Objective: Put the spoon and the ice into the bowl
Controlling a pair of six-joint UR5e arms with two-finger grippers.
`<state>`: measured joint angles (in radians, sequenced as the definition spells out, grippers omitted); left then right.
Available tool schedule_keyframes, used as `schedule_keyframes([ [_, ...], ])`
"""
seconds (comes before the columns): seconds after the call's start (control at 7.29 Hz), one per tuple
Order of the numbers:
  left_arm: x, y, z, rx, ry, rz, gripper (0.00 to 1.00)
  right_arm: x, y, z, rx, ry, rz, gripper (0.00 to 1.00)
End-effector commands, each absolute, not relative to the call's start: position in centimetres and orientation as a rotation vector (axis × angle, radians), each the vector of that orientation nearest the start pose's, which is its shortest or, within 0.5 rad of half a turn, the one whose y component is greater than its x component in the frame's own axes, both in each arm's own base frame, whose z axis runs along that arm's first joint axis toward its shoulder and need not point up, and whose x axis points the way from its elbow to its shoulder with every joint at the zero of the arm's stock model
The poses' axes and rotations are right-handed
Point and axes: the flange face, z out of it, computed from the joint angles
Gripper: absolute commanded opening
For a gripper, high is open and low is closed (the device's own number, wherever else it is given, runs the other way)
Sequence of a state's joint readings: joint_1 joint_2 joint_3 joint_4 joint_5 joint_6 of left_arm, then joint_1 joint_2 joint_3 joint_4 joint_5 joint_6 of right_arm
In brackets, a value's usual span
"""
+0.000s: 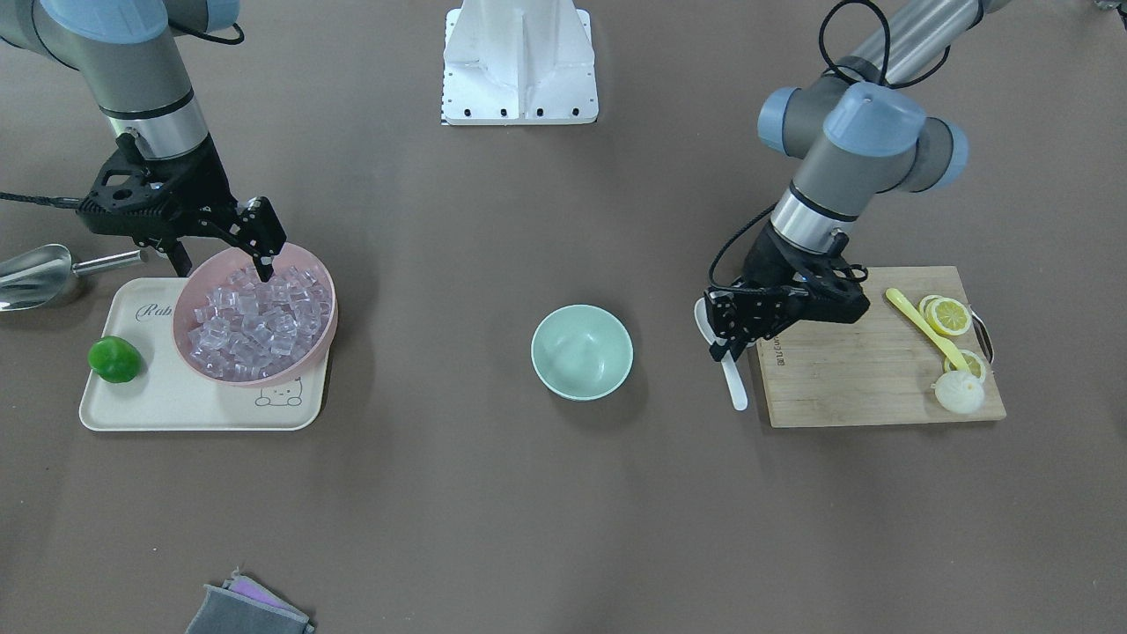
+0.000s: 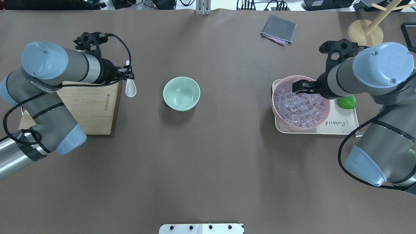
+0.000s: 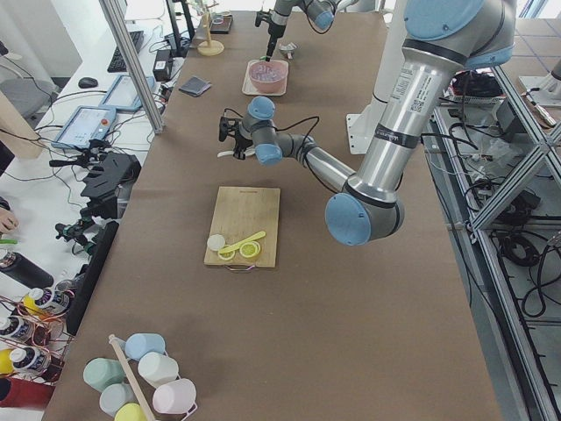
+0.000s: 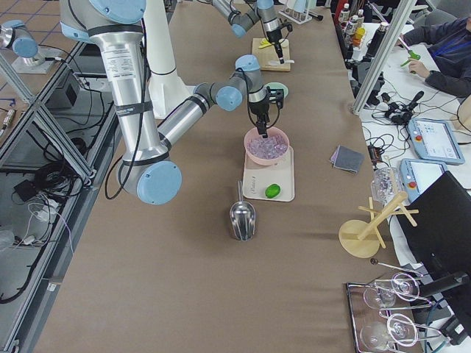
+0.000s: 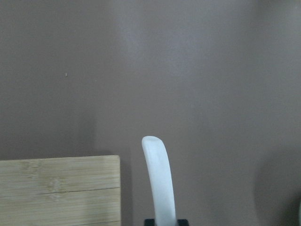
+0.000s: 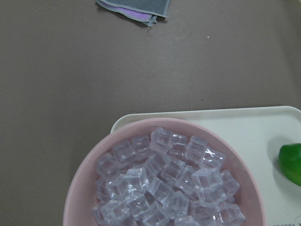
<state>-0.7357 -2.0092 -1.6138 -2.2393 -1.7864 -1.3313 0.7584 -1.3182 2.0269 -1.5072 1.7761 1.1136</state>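
The mint-green bowl (image 1: 581, 352) stands empty at the table's middle, and also shows in the overhead view (image 2: 181, 93). The white spoon (image 1: 736, 389) is held up beside the cutting board's edge, its scoop toward the robot (image 2: 130, 88). My left gripper (image 1: 726, 339) is shut on its handle; the left wrist view shows the handle (image 5: 159, 174) rising from between the fingertips. Many clear ice cubes (image 1: 251, 321) fill the pink bowl (image 1: 326, 335). My right gripper (image 1: 224, 255) hangs open just above the ice at the bowl's robot-side rim, holding nothing. The right wrist view shows the ice (image 6: 164, 188) but no fingers.
The pink bowl sits on a cream tray (image 1: 176, 407) with a lime (image 1: 114, 359). A metal scoop (image 1: 35, 275) lies beside the tray. The wooden cutting board (image 1: 863, 370) carries lemon slices (image 1: 946, 315) and a yellow spoon (image 1: 920, 326). A grey cloth (image 1: 246, 609) lies at the operators' edge.
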Motion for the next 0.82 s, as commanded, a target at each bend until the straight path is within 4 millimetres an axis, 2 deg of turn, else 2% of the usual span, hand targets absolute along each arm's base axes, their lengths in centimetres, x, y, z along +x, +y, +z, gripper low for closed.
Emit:
schedule_keyframes([
  [0.0,47.8,-49.2,26.5,0.363,1.17,-0.438,0.0,-33.8,-47.5,31.4,0.312,-0.788,0.198,1.0],
  [0.27,53.6,-46.8,24.7,0.415,1.159,-0.473,0.0,-34.1,-47.7,31.9,0.31,-0.786,0.192,1.0],
  [0.41,54.6,-47.2,25.1,0.426,1.14,-0.498,0.0,-34.2,-47.7,31.8,0.309,-0.788,0.191,1.0],
  [0.55,54.8,-47.1,25.3,0.424,1.138,-0.497,0.0,-34.3,-47.7,31.4,0.313,-0.792,0.191,1.0],
  [0.69,54.8,-47.2,25.6,0.426,1.132,-0.497,0.21,-34.5,-47.6,31.4,0.312,-0.793,0.188,1.0],
])
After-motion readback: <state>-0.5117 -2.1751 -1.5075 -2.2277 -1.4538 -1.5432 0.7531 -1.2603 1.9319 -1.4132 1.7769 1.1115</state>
